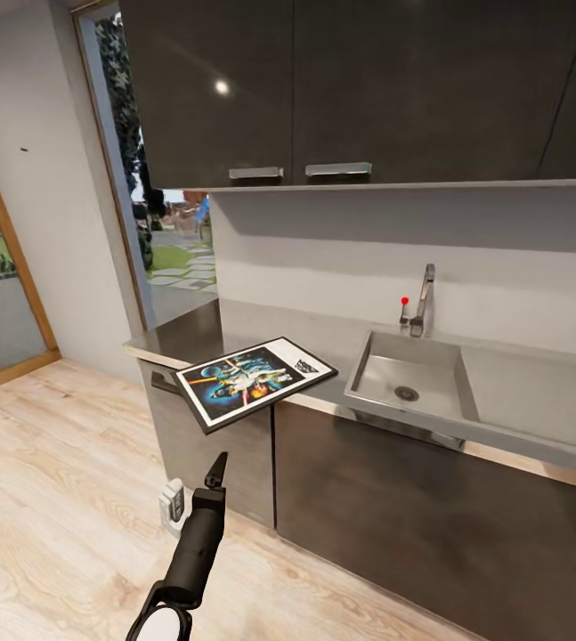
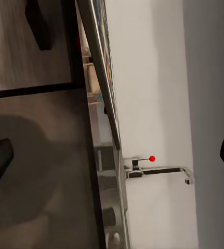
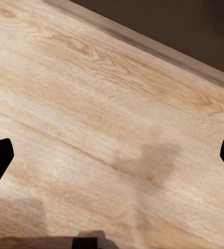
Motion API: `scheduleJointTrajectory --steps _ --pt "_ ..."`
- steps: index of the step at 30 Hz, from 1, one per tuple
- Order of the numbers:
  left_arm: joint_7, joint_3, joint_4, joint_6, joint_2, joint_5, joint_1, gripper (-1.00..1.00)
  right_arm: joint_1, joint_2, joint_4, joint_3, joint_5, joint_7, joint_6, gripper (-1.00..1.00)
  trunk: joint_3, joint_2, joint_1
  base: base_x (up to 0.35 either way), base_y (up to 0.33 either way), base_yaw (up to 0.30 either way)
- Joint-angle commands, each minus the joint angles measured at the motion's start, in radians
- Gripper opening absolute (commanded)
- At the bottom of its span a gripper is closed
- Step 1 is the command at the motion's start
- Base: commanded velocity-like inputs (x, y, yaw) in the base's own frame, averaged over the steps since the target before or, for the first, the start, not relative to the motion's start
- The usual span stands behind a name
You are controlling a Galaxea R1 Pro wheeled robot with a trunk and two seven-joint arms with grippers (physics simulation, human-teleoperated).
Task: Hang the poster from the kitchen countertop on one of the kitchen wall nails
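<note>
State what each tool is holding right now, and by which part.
Nothing is held. The left tool hangs open below the poster, which overhangs the countertop edge. The right tool is open above bare wooden floor.

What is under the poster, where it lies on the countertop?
The poster rests on the grey kitchen countertop, with its near part sticking out past the front edge. Below that part are the dark cabinet and wooden floor. The counter surface directly beneath it is covered.

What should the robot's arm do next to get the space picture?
Probably lift the left gripper up toward the poster. The poster lies flat on the countertop, jutting over its front edge, and the gripper hangs below it beside the cabinets, fingers apart, holding nothing.
</note>
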Motion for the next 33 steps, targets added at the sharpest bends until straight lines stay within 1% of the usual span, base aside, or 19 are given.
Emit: scheduleJointTrajectory --steps 1,6,14,26,33 --pt "-0.003 -0.001 0.0 -0.004 0.0 0.01 0.0 1.0 0.0 0.0 0.001 0.0 0.003 -0.001 -0.003 1.0 -0.001 0.0 0.0 0.015 0.0 0.0" --pt "-0.003 -0.001 0.0 -0.004 0.0 0.01 0.0 1.0 -0.001 0.0 0.001 0.0 0.003 -0.001 -0.003 1.0 -0.001 0.0 0.0 0.03 0.0 0.0" --pt "-0.003 -0.001 0.0 -0.004 0.0 0.01 0.0 1.0 0.0 0.0 0.001 0.0 0.003 -0.002 -0.003 1.0 -0.001 0.0 0.0 0.125 0.0 0.0" --pt "-0.003 -0.001 0.0 -0.004 0.0 0.01 0.0 1.0 -0.001 0.0 0.001 0.0 0.003 -0.001 -0.003 1.0 -0.001 0.0 0.0 0.02 0.0 0.0" --pt "-0.004 -0.001 0.0 -0.004 0.0 0.01 0.0 1.0 -0.001 0.0 0.001 0.0 0.003 -0.001 -0.003 1.0 -0.001 0.0 0.0 0.217 0.0 0.0"
